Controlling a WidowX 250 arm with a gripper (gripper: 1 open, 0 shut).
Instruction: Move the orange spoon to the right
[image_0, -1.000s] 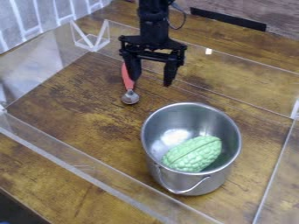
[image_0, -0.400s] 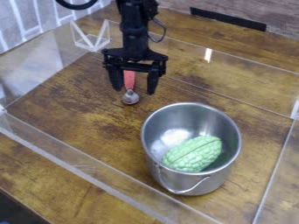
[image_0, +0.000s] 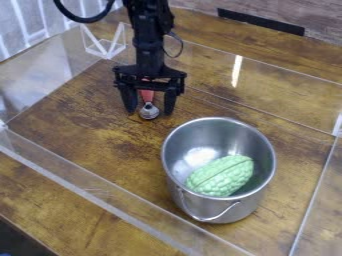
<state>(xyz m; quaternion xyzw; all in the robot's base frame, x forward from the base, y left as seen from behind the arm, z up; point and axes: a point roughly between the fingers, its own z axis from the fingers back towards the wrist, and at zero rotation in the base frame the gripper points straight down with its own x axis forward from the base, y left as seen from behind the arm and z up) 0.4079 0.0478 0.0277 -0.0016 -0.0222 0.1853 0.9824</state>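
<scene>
The pincer points straight down with its two dark fingers spread wide, one on each side of the orange spoon, and it has hold of nothing. The spoon lies flat on the wooden desk between those fingers: its red-orange handle shows in the gap and its small round grey bowl sits between the fingertips, about level with them. Whether the fingertips touch the desk cannot be told.

Compared with a second ago, the pincer has come down and shifted leftward in the picture; back then it hung higher and a little to the right of the spoon, with the handle showing outside its left finger. The spread of the fingers looks unchanged, and the spoon lies where it lay before.

Below and to the right of the pincer, nearer the camera, stands a metal pot holding a green bumpy vegetable; both are in the same place as earlier.
</scene>
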